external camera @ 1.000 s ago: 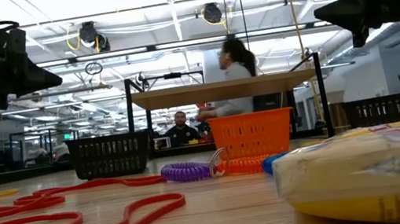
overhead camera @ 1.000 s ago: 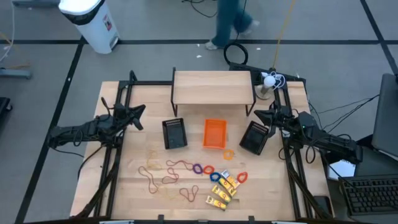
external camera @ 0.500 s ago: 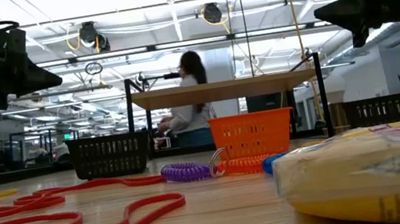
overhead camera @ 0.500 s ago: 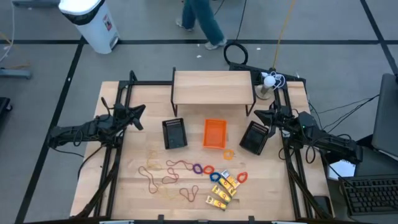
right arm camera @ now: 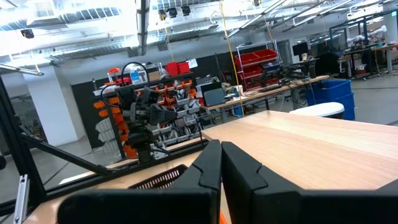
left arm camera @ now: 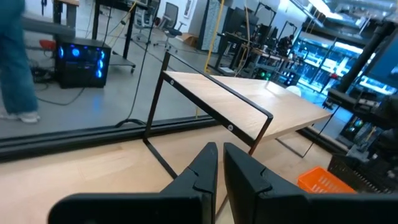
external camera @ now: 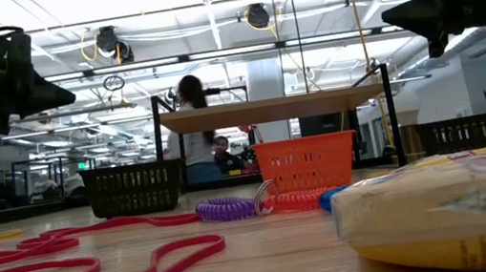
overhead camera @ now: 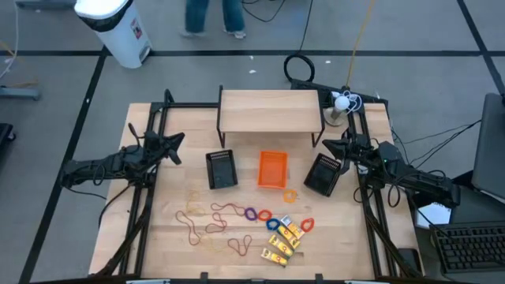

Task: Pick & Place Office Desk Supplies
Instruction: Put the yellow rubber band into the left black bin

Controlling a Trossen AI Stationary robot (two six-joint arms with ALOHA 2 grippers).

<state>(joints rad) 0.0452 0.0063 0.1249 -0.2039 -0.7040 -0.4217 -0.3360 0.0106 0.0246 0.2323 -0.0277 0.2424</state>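
Left gripper (overhead camera: 178, 147) hangs above the table's left edge, fingers pressed together with only a sliver between them, holding nothing. Right gripper (overhead camera: 330, 145) mirrors it over the right side, just beside the right black basket (overhead camera: 322, 173), fingers likewise closed on nothing. Down on the wooden table (overhead camera: 162, 237), the supplies lie loose across the near half: red rubber bands (overhead camera: 225, 210) and tan rubber bands (overhead camera: 194, 211) to the left, a purple ring (overhead camera: 250, 213) and a blue ring (overhead camera: 274, 225) in the middle, an orange ring (overhead camera: 290, 195) just near of the orange basket (overhead camera: 273, 169), and yellow packets (overhead camera: 282, 243) clustered right of centre. A second black basket (overhead camera: 221, 169) sits left of the orange one, with a raised wooden shelf (overhead camera: 270, 110) at the far side. Beyond the table, a person (overhead camera: 210, 16) stands on the grey floor, a white bin (overhead camera: 116, 28) far left.
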